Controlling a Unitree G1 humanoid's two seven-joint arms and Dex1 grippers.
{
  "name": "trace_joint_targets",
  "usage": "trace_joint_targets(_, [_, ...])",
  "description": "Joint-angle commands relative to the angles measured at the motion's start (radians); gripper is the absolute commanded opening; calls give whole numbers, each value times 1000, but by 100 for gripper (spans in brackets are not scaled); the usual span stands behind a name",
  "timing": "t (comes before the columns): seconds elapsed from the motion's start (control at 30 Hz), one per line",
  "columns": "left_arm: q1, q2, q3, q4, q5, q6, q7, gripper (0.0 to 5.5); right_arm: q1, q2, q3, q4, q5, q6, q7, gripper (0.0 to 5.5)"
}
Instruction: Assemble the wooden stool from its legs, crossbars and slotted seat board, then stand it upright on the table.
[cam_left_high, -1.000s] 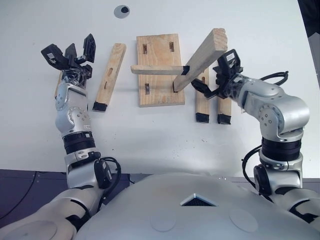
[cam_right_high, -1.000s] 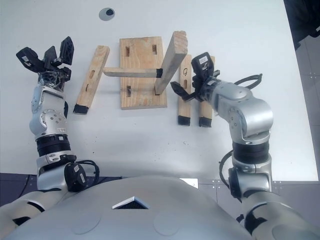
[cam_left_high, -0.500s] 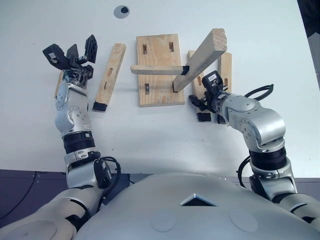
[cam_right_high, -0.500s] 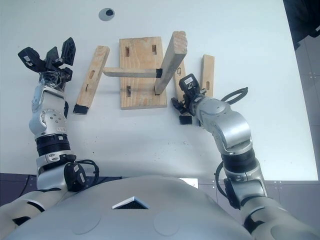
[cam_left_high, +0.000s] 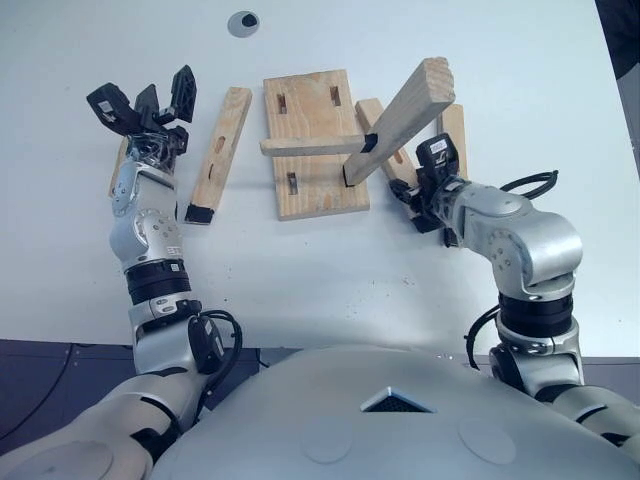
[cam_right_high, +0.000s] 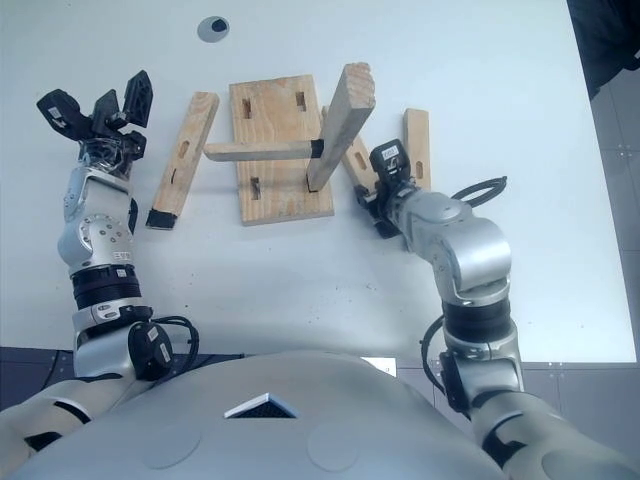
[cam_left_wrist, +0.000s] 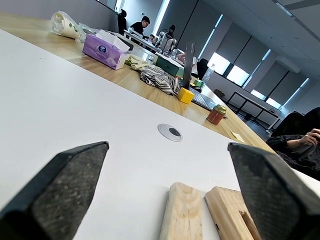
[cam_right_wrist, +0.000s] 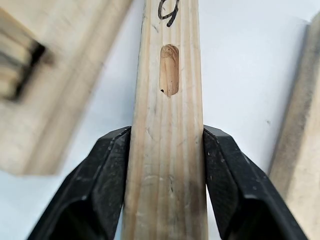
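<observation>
Stool leg (cam_right_wrist: 165, 110) with an oval slot and a pen mark is squeezed from both sides by the right claw (cam_right_wrist: 166, 145). The claw's two black fingers (cam_right_wrist: 107, 170) press tight on the leg's long edges. The claw grips it close to its near end, so most of the wood sticks out past the claw toward the far edge of the worktop (cam_left_high: 300, 260). Its long line runs from far to near, but slanted: the far end leans toward the seat board (cam_left_high: 320, 195) and the near end leans toward the right edge. I cannot tell if it rests on the worktop or is a bit off it. The seat board lies flat in the far middle of the worktop, with its long way running far to near. A standing leg (cam_left_high: 405, 105) has its black-tipped end at the board's near right part and leans up toward the far right corner. A crossbar (cam_left_high: 305, 146) sticks out of it sideways over the board, pointing at the left edge. A spare leg (cam_left_high: 453, 130) lies flat just to the right of the held one. A left leg (cam_left_high: 222, 150) lies left of the board with its black end nearest the near edge. The left claw (cam_left_high: 140, 100) hangs above the far left part of the worktop, beside that leg, with its fingers spread wide apart.
</observation>
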Motion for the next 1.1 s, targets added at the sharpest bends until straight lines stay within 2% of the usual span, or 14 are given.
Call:
trace_joint_targets(0.03, [-17,42,12,1,4,0,-8,439,-111,76,-175,26,60,46,4,206])
trace_joint_targets(0.17, [-80,112,-23,16,21,-34,-118,439,-235,18,-233,138,76,-28,45,206])
trace_joint_targets(0.23, [-156,144,-73,25,26,-49,-225,439,-332,-20,-249,262,82,-198,131,206])
trace_joint_targets(0.37, [-319,155,-149,74,-33,10,-436,439,-456,-60,-220,511,70,-554,333,206])
trace_joint_targets(0.53, [-440,149,-189,176,-105,141,-623,439,-552,-30,-205,716,176,-746,655,205])
trace_joint_targets(0.63, [-444,129,-193,154,-176,253,-685,439,-578,-27,-207,768,263,-783,861,205])
trace_joint_targets(0.73, [-415,113,-207,74,-245,363,-729,439,-605,-43,-190,831,297,-782,989,205])
trace_joint_targets(0.9, [-410,92,-205,-13,-320,480,-716,439,-624,-47,-170,874,299,-781,1062,205])
trace_joint_targets(1.1, [-435,85,-195,-11,-341,529,-679,439,-628,-39,-135,882,287,-783,1102,205])
